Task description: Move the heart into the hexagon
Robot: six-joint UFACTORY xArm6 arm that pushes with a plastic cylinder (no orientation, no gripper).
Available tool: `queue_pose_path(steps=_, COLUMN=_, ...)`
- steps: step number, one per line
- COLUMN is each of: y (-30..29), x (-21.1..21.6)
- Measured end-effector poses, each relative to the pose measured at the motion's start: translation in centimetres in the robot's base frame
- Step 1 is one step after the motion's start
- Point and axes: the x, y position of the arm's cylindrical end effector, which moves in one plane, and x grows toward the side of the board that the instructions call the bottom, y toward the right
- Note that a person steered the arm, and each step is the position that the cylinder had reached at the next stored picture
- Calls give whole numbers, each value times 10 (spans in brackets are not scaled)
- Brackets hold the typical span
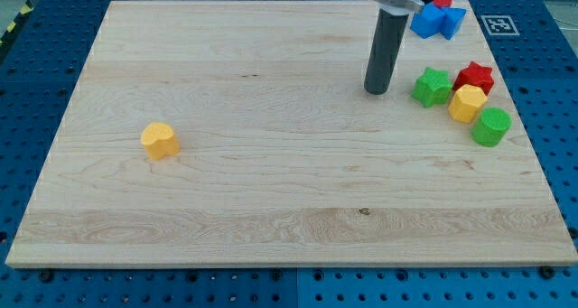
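Near the board's (271, 209) left edge sits the yellow heart (160, 140), alone. Over by the right edge, my tip (377, 90) rests just left of the green star (432, 87), near the yellow hexagon (468, 103); the rod has no claw to open or close.

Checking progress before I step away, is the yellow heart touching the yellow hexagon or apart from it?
Apart. The yellow heart sits alone at the view's left; the yellow hexagon is far right, and my tip is near it.

1 cam, high front angle, whole board (271, 209) visible
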Motion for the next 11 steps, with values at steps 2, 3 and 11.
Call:
queue_pose_path(steps=2, y=60, x=0)
queue_pose_path(steps=3, y=32, x=0)
queue_pose_path(steps=11, y=-116, x=95)
